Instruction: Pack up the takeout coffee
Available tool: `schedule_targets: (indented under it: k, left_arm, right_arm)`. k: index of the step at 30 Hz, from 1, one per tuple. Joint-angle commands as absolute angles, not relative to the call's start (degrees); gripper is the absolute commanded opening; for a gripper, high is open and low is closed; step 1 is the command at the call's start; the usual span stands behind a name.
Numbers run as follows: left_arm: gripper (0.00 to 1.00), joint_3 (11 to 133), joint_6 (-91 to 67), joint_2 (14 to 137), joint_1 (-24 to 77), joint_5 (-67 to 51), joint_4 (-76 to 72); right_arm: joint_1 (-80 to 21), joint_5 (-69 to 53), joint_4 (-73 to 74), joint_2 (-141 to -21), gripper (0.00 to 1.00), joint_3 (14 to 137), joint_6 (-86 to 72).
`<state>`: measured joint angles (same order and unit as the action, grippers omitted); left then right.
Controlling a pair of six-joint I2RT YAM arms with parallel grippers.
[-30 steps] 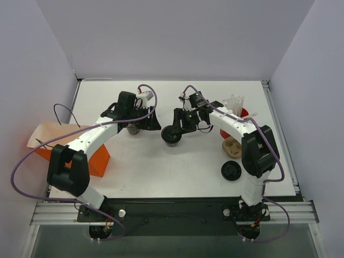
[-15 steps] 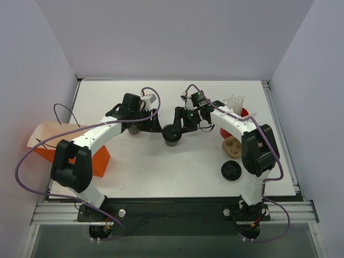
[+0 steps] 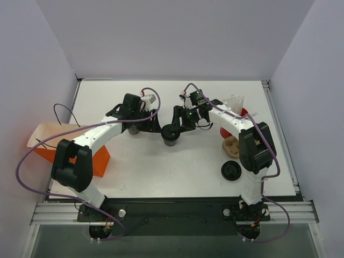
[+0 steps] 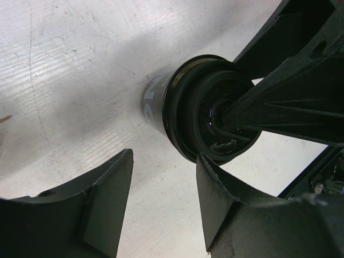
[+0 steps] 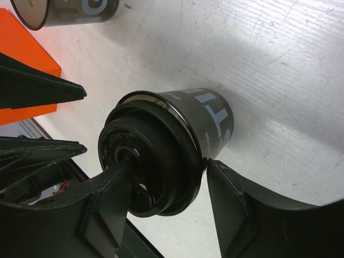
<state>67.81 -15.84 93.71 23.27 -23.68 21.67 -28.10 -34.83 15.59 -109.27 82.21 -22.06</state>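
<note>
The takeout coffee (image 3: 171, 134), a small dark cup with a black round lid, stands on the white table mid-way between the arms. It also shows in the left wrist view (image 4: 207, 110) and the right wrist view (image 5: 161, 150). My right gripper (image 5: 167, 164) pinches the lid's rim, with one finger in the lid's hollow and the other outside the rim; in the top view it (image 3: 176, 124) sits over the cup. My left gripper (image 4: 164, 156) is open and empty just left of the cup, its right finger touching the lid's edge; it shows beside the cup in the top view (image 3: 156, 123).
A lidless dark cup (image 5: 70, 11) stands under the left wrist (image 3: 133, 129). An orange bag (image 3: 86, 156) lies at the left edge. A flat black lid disc (image 3: 231, 171), a brown holder (image 3: 232, 146) and a red container of white utensils (image 3: 235, 110) are on the right.
My left gripper has moved slightly down, beside the lidded cup. The right gripper and cup have shifted slightly up and left.
</note>
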Motion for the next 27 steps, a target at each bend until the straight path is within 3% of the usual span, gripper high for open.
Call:
schedule_targets:
  k: [1, 16, 27]
  left_arm:
    - [0.6, 69.7, -14.77, 94.04, 23.2, -22.77, 21.97]
    - [0.6, 70.31, -14.59, 95.01, 23.2, -21.53, 22.94]
    - [0.6, 70.4, -14.33, 94.83, 23.2, -21.53, 22.77]
  right_arm:
    - [-27.77, -34.54, 16.44, -110.04, 0.56, 84.29, -21.44]
    - [-27.69, -33.84, 16.52, -111.27, 0.64, 86.57, -22.59]
    - [-27.69, -32.26, 16.88, -111.88, 0.54, 86.22, -22.15]
